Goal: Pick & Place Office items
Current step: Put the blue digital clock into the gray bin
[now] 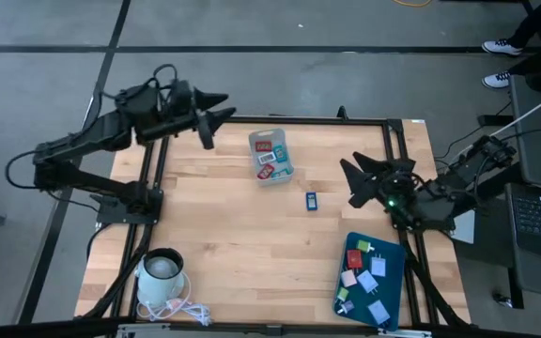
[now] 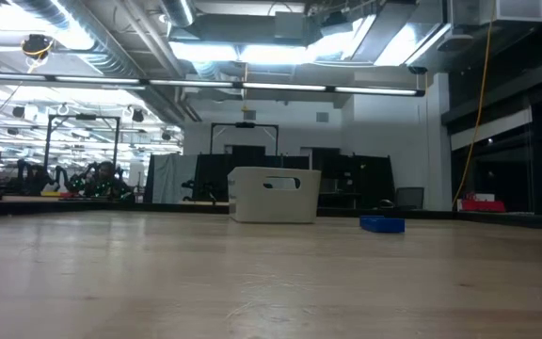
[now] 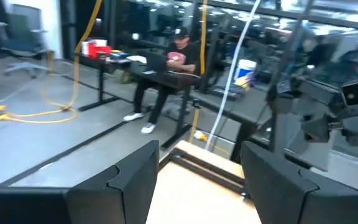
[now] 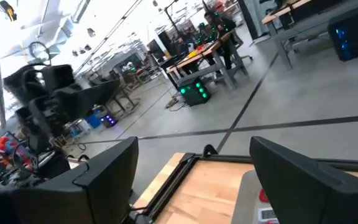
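Near the far edge of the bench, around its middle, stands the translucent grey bin, and inside it lie several office items in red, teal and light blue. Just beside the bin, toward the right arm, 1 small blue piece lies alone on the bare wood. Farther from the bin, at the near right corner, the dark-teal tray carries more small pieces in red, pink, white and light blue.

On the bin's left side, the left tool hangs above the far edge with its fingers spread and nothing between them. To the right of the bin, beyond the blue piece, the right tool is also released and empty. A white mug with a white cable sits at the near left corner.
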### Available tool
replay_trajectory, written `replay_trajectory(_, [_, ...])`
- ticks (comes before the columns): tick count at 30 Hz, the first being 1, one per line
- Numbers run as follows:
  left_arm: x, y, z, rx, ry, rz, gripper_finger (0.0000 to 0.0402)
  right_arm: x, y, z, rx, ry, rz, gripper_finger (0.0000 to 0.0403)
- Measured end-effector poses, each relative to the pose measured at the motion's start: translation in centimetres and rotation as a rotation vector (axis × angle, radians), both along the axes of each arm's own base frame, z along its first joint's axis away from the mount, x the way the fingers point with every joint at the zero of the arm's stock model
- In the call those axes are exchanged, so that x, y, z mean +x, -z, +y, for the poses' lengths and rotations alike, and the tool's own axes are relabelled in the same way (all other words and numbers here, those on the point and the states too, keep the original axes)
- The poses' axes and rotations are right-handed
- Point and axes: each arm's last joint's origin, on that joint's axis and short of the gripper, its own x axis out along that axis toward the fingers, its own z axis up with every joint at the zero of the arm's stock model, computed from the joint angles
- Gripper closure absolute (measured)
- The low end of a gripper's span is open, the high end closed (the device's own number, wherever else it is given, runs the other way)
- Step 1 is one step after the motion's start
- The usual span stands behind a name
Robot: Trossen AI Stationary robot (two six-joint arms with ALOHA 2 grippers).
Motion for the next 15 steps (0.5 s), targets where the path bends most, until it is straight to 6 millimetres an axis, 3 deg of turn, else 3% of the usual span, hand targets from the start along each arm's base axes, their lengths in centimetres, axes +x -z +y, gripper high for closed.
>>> replay_trajectory(8, [-2.1,0.3,-2.2,-0.009,-0.044,-0.009,0.0181,2.8,1.0,-2.2,-0.002,0.138,0.01,0.0088])
replay_trajectory(12, [-2.9,0.1,-2.4,-0.006,-0.051,-0.029,0.0181,4.4,1.2,-4.3,0.036,-0.015,-0.002,0.0092])
replay_trajectory(15, [-3.6,-0.2,-2.5,0.015,-0.055,-0.034,0.0181,6.0,2.6,-6.0,0.093,-0.093,0.052,0.0108])
